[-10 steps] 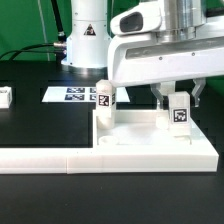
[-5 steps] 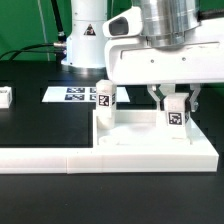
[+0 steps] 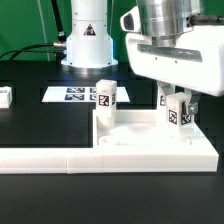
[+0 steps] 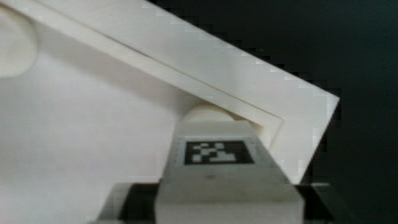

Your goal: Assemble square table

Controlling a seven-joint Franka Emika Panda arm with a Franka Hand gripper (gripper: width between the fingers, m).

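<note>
The white square tabletop (image 3: 140, 130) lies flat at the exterior view's right. One short white tagged leg (image 3: 105, 97) stands upright at its far left corner. My gripper (image 3: 178, 106) is shut on a second tagged leg (image 3: 179, 112) and holds it upright at the tabletop's near right corner, with its lower end at the tabletop surface. In the wrist view the held leg (image 4: 217, 160) sits between the dark fingers (image 4: 143, 200), over the tabletop corner (image 4: 267, 105). My gripper (image 4: 219, 208) shows only at the picture's edge.
A long white L-shaped rail (image 3: 50, 156) runs along the front and against the tabletop. The marker board (image 3: 72, 94) lies behind, near the robot base (image 3: 88, 45). Another small white part (image 3: 5, 97) sits at the exterior view's far left.
The wrist has turned and the arm body has shifted toward the exterior view's right. The held leg stays at the tabletop's near right corner, slightly shifted.
</note>
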